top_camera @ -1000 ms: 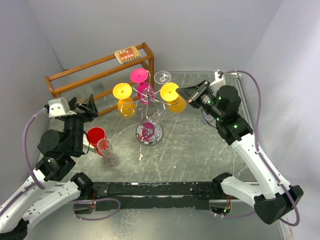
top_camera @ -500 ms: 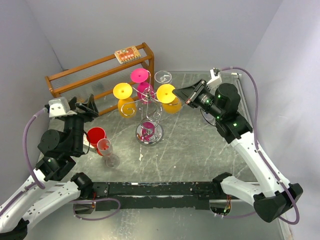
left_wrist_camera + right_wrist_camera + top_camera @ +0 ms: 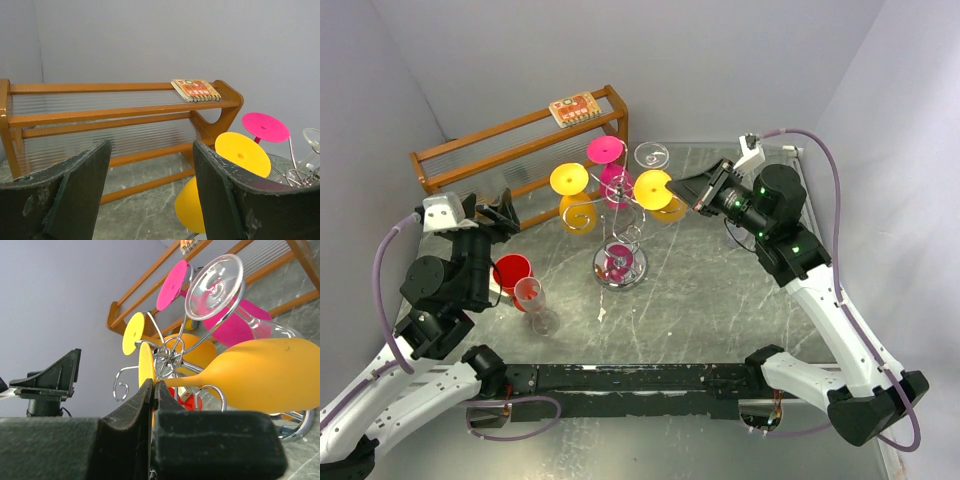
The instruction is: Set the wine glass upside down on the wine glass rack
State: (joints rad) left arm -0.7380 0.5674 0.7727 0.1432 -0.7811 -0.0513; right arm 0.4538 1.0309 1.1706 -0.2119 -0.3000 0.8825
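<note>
Nearer rack [image 3: 623, 279]: wine glass [image 3: 651, 189] in tight jaws

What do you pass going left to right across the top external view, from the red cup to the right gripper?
red cup → hanging yellow glass → upper pink glass → held yellow wine glass → right gripper. The rack's base and the clear hanging glass overlap these, so they are left out.

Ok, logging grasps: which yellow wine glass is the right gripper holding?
The right-hand yellow plastic wine glass, its foot pinched in the right gripper; the left yellow glass hangs untouched.
</note>
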